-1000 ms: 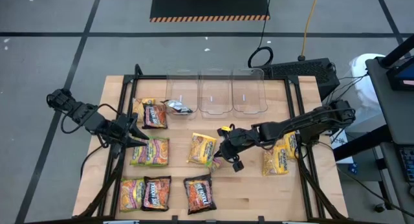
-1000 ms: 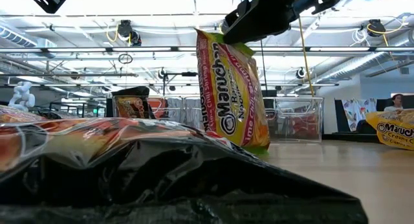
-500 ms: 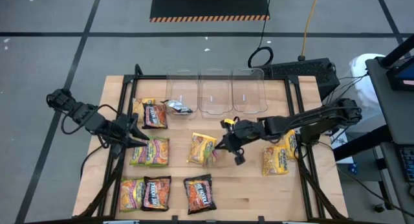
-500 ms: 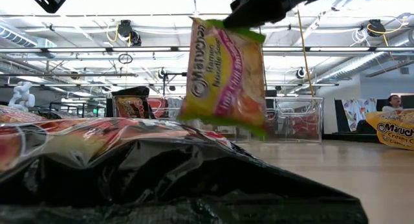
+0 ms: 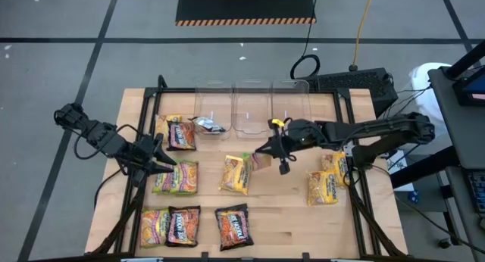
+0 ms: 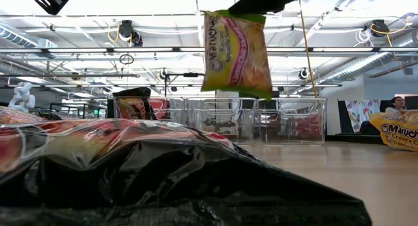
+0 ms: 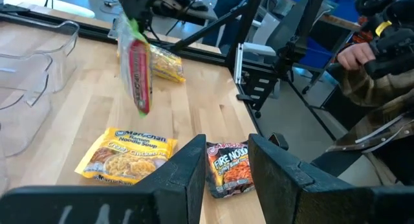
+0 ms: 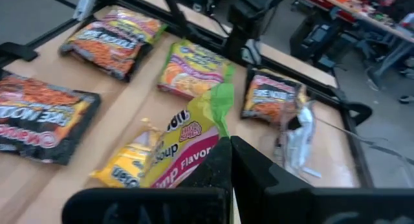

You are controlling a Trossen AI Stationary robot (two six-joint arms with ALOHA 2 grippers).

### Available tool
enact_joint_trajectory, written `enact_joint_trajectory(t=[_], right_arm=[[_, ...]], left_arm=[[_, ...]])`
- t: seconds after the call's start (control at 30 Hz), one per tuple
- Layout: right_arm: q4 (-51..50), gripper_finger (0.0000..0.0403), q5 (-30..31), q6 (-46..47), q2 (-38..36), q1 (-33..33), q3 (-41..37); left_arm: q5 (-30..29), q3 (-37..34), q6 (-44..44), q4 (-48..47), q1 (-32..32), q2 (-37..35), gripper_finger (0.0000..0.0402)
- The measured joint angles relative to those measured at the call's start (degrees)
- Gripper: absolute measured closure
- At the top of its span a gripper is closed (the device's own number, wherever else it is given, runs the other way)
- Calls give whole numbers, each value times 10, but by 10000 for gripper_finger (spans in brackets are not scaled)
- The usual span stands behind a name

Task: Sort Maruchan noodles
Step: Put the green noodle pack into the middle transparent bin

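Right now your right claw (image 5: pixel 267 150) is clamped on the top seam of a yellow-and-pink packet (image 6: pixel 236 53), which hangs clear of the surface (image 5: pixel 295 220) just in front of the three clear bins (image 5: pixel 252 110). It dangles limp and flat, so judge it light, crinkly and slippery; the sealed edge is the sound place to pinch, since the noodle block inside would likely crack under a squeeze. Only the left bin (image 5: pixel 213 112) holds anything, one crumpled dark packet (image 5: pixel 208 125); the other two look bare. Your left claw (image 5: pixel 163 160) waits with fingers apart beside the packets (image 5: pixel 175 178) on its side.
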Motion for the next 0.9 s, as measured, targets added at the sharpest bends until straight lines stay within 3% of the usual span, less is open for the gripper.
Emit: enact_joint_trajectory(t=[0.57,0.9], right_arm=[[62,403,-3,-65,0,-106,0],[77,403,-37,-94,1,-177,19]], left_arm=[[0,0,16,0,0,0,279],[0,0,31,0,0,0,279]])
